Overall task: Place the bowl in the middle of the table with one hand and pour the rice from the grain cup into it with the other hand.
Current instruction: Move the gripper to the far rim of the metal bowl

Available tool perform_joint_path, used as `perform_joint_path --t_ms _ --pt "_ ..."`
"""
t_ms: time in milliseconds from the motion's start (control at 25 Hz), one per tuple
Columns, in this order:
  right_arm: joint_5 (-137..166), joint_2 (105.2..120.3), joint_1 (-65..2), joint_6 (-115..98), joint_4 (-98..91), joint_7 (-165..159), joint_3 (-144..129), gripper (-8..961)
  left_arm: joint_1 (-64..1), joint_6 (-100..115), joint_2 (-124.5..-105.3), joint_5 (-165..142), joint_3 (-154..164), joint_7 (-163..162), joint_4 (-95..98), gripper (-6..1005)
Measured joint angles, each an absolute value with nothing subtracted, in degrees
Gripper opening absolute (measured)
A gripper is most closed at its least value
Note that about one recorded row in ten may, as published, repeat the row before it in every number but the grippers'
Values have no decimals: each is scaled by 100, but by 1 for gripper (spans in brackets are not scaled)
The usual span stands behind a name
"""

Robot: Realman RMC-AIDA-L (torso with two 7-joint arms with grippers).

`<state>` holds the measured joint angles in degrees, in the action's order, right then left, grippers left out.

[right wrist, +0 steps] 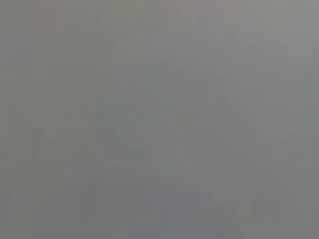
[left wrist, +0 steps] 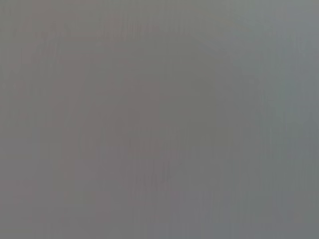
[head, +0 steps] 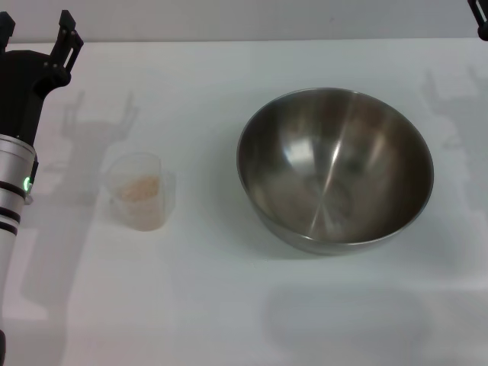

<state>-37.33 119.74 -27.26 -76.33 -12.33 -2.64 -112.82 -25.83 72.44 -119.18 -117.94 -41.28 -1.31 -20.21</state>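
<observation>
head view: the grain cup (head: pixel 139 191) stands upright on the table (head: pixel 229 305), left of centre, holding a small mass of rice (head: pixel 140 187). the bowl (head: pixel 335 169) sits upright to the right of the cup, well apart from it, right of the table's middle; no rice shows in it. the left gripper (head: pixel 34 34) is at the far left edge, beyond the cup and apart from it, touching nothing. its pronged fingers (head: pixel 67 34) point away from the robot and stand spread apart, with nothing between them. the silver-and-black left arm (head: pixel 14 183) runs along the left edge toward the near side. the right gripper (head: pixel 480 19) shows only as a black tip at the far right corner, well apart from the bowl; finger state cannot be told.

left wrist view and right wrist view: both show only a uniform grey field, with no object, finger or table discernible. all positions above come from the head view alone.
</observation>
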Motion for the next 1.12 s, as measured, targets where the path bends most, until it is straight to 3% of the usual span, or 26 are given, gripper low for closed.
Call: perform_joint_path --t_ms 800,1120 --pt "-3708 11978 -2685 -7926 -1291 1536 -11409 778 -2547 7366 -11909 -11795 -4078 -132 -2012 870" --pt "-3709 11918 -2396 -5811 -3005 1463 -11304 778 -2504 7366 -11909 -11794 -4078 -132 -2021 869"
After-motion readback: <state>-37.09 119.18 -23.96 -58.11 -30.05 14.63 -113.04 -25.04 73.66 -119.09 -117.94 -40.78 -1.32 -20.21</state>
